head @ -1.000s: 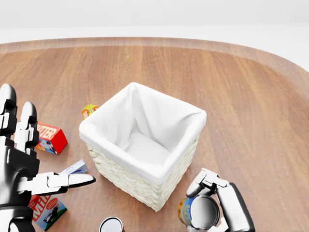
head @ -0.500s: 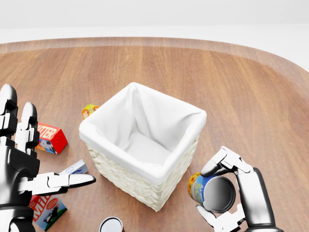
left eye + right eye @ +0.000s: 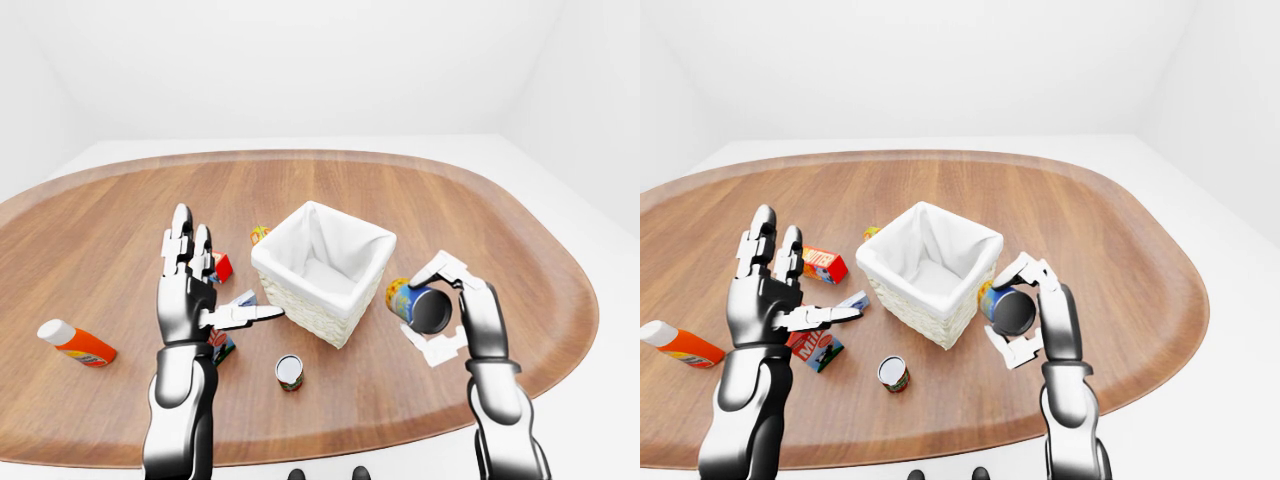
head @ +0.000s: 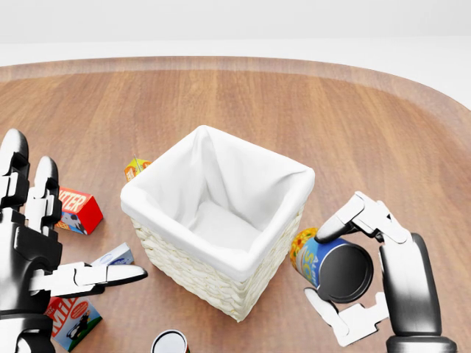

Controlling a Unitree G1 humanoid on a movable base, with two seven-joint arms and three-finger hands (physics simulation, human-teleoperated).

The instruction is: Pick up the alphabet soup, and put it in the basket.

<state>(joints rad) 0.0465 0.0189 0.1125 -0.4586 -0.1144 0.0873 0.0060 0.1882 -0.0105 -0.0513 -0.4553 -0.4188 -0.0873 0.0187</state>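
Note:
The alphabet soup can (image 4: 327,266), blue and yellow with a dark end, lies on its side in my right hand (image 4: 352,283), whose fingers close round it. It is held above the table just right of the basket (image 4: 221,220), near its lower right corner. The basket is woven wicker with a white cloth liner, open at the top, and nothing shows inside. My left hand (image 4: 44,250) is open and empty, fingers spread, to the left of the basket.
A red carton (image 4: 76,210), a small orange box (image 4: 135,168), a milk carton (image 4: 72,321) and a pale blue box (image 4: 112,257) lie left of the basket. Another can (image 3: 289,372) stands below it. An orange bottle (image 3: 76,343) lies far left.
My right hand has lifted the soup can up and to the right, and it now sits higher beside the basket's right corner. The left hand has barely moved.

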